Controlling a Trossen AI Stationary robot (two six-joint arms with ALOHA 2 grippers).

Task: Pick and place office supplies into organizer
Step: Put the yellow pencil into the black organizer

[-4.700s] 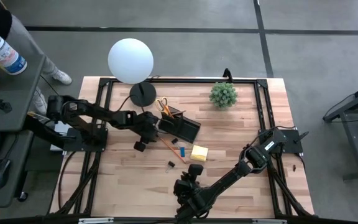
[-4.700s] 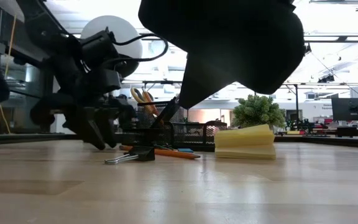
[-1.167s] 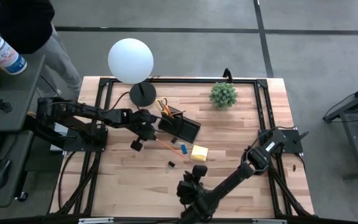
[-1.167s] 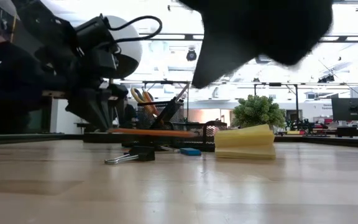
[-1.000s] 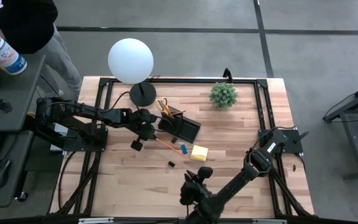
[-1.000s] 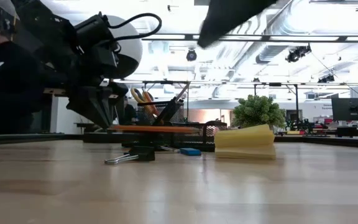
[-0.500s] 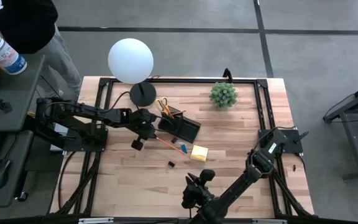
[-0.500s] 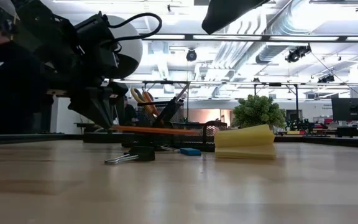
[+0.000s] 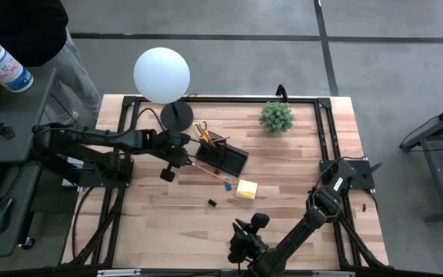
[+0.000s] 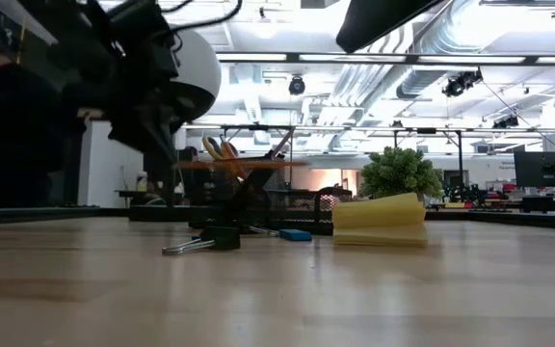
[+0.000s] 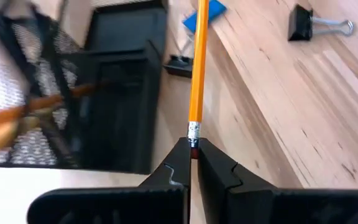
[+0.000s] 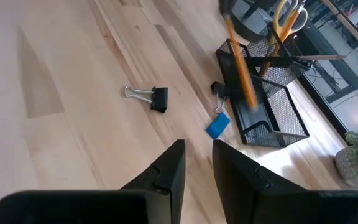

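**Q:** Left gripper (image 11: 191,163) — what does it hold, and where?

**A:** Its fingers are clamped on the eraser end of the orange pencil (image 11: 197,68), which is lifted off the table (image 9: 283,192) just beside the organizer (image 9: 223,157). The pencil lies roughly level in the low view.

**Q:** How should the placement be done well?

**A:** Probably by tipping the free tip down over the taller section, beside the scissors (image 9: 201,129), before letting go; a level release would likely leave the pencil on the rim.

**Q:** And the right gripper (image 12: 196,163)?

**A:** It waits at the table's near edge, fingers parted a little, empty.
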